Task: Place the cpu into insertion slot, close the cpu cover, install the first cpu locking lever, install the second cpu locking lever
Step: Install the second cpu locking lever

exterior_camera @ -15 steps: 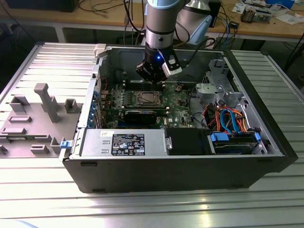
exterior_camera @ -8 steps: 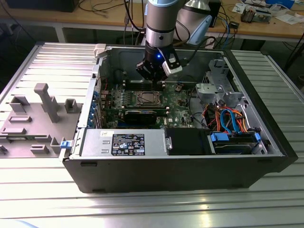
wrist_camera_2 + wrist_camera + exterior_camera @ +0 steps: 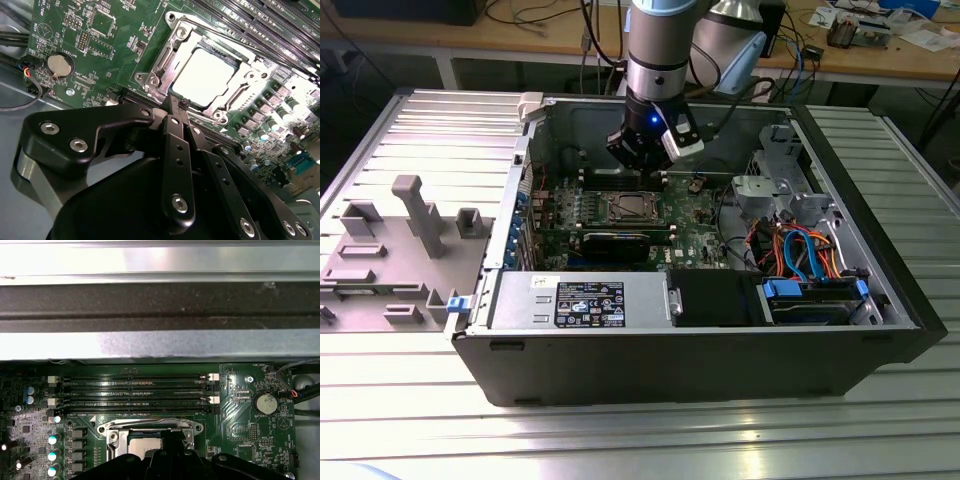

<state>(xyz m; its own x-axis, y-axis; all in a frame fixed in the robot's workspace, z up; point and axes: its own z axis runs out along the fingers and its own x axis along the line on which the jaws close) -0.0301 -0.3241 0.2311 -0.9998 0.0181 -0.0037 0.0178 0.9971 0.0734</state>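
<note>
Landmark: the insertion slot (image 3: 202,75) on the green motherboard (image 3: 100,55).
Cpu: the cpu (image 3: 202,76) lies flat in the slot, its bright face showing through the window of the cpu cover (image 3: 165,62), which looks folded down around it.
End effector: the end effector (image 3: 172,107) hangs just beside the slot's edge, fingers drawn together on nothing.
Step, as I judge it: a locking lever; press on the lever only, clear of the memory slots (image 3: 135,390) beside the socket.
Writing: power supply sticker (image 3: 588,302) and board print are too small to read.

Shiny metal cpu cover (image 3: 165,60); matt black jaws.
</note>
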